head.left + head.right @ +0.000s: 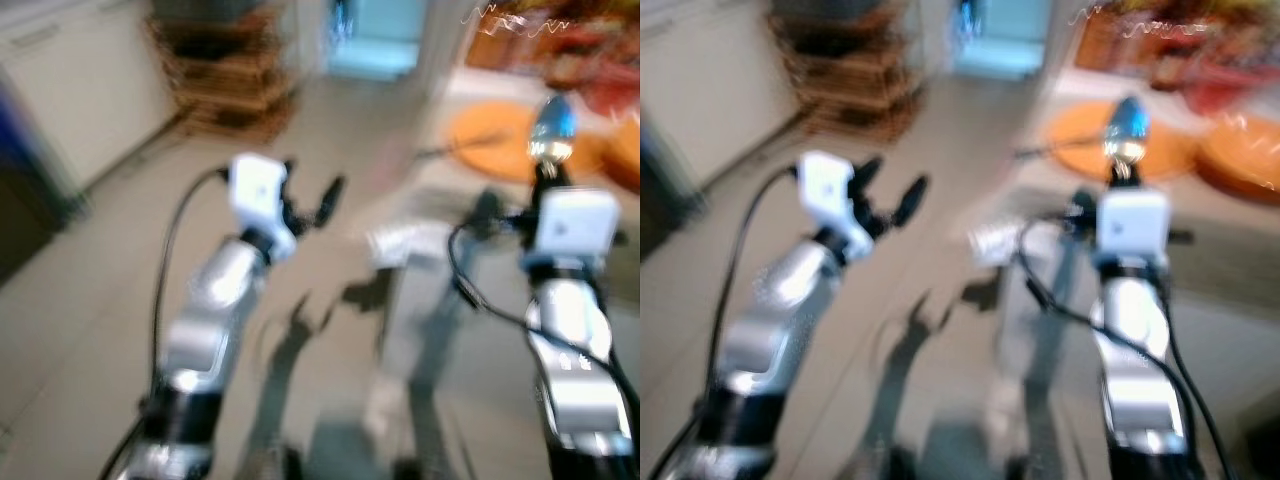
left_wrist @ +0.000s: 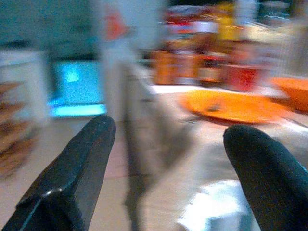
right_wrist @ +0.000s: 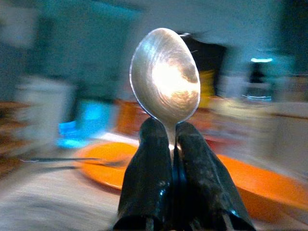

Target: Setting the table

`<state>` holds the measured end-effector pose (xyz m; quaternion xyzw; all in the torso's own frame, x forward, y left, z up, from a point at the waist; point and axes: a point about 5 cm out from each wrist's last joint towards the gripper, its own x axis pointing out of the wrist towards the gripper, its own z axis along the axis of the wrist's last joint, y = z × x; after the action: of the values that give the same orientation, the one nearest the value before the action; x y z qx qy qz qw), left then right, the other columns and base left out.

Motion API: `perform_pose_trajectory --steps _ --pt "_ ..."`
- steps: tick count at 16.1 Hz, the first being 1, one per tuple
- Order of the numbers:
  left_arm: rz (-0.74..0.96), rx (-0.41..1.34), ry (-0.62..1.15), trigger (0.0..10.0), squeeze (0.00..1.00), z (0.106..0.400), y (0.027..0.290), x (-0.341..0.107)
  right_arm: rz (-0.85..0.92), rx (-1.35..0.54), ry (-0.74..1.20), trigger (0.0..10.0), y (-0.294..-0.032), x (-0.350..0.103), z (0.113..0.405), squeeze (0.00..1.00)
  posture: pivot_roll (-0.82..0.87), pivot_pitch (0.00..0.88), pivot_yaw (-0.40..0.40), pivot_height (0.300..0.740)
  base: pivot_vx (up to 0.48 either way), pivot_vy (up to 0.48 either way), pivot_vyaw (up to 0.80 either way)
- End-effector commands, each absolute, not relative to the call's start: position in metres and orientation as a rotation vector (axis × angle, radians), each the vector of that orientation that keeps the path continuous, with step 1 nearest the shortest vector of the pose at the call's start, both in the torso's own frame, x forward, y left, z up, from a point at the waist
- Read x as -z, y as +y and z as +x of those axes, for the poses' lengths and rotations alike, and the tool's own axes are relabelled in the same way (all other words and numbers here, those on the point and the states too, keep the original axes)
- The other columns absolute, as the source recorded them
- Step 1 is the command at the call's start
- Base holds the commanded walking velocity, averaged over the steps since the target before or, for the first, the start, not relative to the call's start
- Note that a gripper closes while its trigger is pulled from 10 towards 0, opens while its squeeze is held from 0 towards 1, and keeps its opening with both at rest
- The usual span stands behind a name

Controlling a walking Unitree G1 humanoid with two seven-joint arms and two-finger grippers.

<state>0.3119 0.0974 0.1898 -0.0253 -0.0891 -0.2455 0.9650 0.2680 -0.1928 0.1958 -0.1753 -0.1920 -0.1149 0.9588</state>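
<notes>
Right pincer grasps a spoon upright; left pincer released.

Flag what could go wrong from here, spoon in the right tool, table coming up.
1. The right tool pinches the spoon only at the neck, bowl up; it could pivot or slip as the robot walks.
2. The head views are blurred, so placement next to the orange plate may be off.
3. Cutlery already lies on that plate; the spoon could knock it.
4. The open left tool may clip the table edge.
</notes>
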Motion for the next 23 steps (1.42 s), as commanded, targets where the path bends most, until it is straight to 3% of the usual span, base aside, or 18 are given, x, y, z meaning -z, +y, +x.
perform_pose_trajectory --steps 1,6,23 --pt "-0.04 0.53 -0.187 10.0 0.0 0.311 0.089 -0.192 -0.364 0.245 -0.385 0.0 -0.197 -0.196 0.268 0.0 -0.07 0.01 0.057 0.74 0.0 0.0 0.0" --pt "-0.047 0.542 -0.182 10.0 0.0 0.311 0.086 -0.19 -0.366 0.234 -0.382 0.0 -0.194 -0.194 0.268 0.0 -0.07 0.002 0.056 0.74 0.0 -0.377 -0.48" --pt "-0.03 0.474 -0.154 10.0 0.0 0.315 0.081 -0.181 -0.385 0.191 -0.333 0.0 -0.191 -0.183 0.272 0.0 -0.07 0.0 0.052 0.74 0.078 -0.424 0.0"
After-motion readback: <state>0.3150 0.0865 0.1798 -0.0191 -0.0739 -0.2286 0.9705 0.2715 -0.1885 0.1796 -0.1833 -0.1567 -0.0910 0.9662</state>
